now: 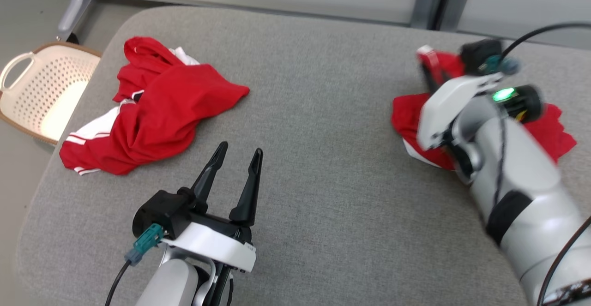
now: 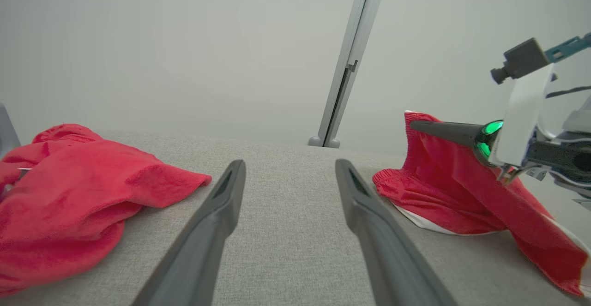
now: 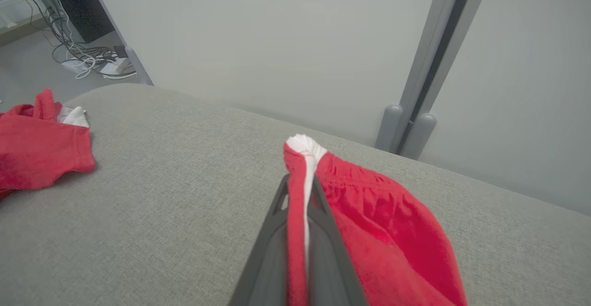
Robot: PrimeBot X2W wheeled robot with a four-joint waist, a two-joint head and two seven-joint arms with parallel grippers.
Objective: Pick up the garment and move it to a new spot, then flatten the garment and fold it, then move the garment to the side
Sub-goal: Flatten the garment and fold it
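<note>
Pinches the white-trimmed edge of the red garment [image 3: 392, 232] in the right gripper [image 3: 299, 188], above the bench [image 1: 323, 181] at its far right, cloth trailing back toward that wrist, lower part seemingly on the surface. Holds the left gripper [image 1: 240, 153] wide, empty, well leftward, nearer another red heap [image 1: 157, 112].

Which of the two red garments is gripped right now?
The right-hand garment, pinched by the right gripper; the left-hand garment lies loose, untouched.
</note>
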